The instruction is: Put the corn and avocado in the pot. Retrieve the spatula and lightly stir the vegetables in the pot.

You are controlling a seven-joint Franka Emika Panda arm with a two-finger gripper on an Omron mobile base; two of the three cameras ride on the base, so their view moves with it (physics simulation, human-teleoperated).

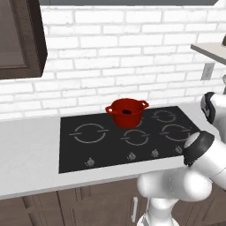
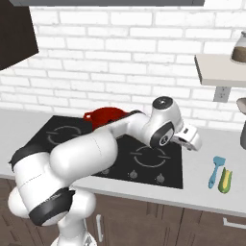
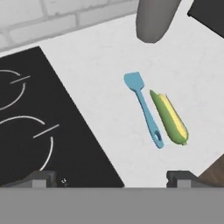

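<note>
The red pot (image 1: 126, 112) stands at the back middle of the black cooktop (image 1: 88, 145), and a small dark lump in it looks like the avocado (image 1: 127, 111). From the right base view, my arm hides most of the pot (image 2: 103, 115). The corn (image 3: 170, 119) lies on the white counter right of the cooktop, side by side with a blue spatula (image 3: 144, 109). Both also show in the right base view, corn (image 2: 224, 180) and spatula (image 2: 215, 171). My gripper (image 2: 191, 138) hovers open above the counter, between cooktop and corn, holding nothing; its fingertips (image 3: 40, 178) stand wide apart.
A grey rounded appliance (image 3: 153, 19) stands on the counter beyond the spatula, near the brick wall. A shelf (image 2: 218, 69) carrying a jar juts out above the counter at right. The counter's front edge (image 3: 214, 168) runs close to the corn.
</note>
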